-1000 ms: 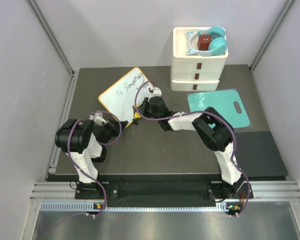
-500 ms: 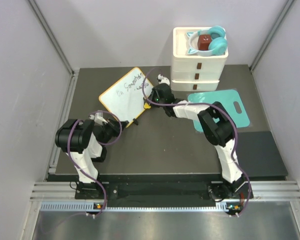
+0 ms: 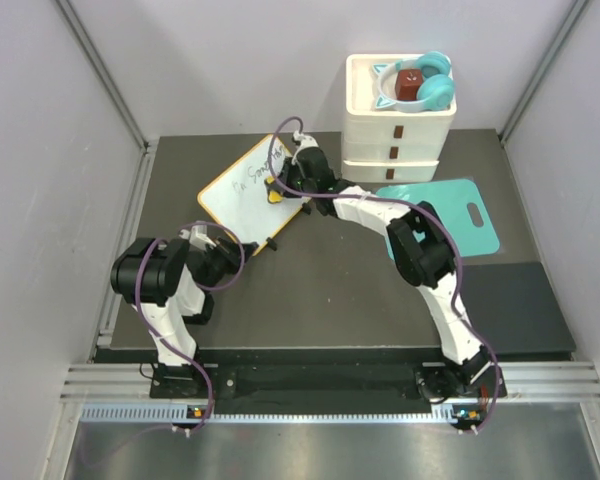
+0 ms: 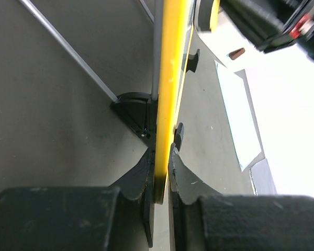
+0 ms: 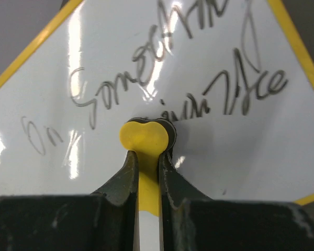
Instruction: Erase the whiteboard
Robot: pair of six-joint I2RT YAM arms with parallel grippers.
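Note:
The whiteboard [image 3: 236,203], yellow-framed with black handwriting, is propped up at a tilt on the dark table. My left gripper [image 3: 223,252] is shut on its near frame edge; the left wrist view shows the frame [image 4: 170,68] edge-on between the jaws of the gripper [image 4: 161,159], with a black foot [image 4: 135,112] beside it. My right gripper [image 3: 277,186] is shut on a yellow eraser [image 3: 272,192] with a black pad, pressed on the board's middle. In the right wrist view the eraser [image 5: 145,137] sits just below the writing on the whiteboard [image 5: 235,130], held by the gripper [image 5: 146,157].
A white stack of drawers [image 3: 395,135] stands at the back right, with teal headphones [image 3: 432,85] and a red-brown block on top. A teal cutting board [image 3: 435,218] lies right of the whiteboard. Grey walls close both sides.
My right gripper has moved with the eraser from the board's lower right edge up onto its middle. The left gripper has kept its hold and not moved.

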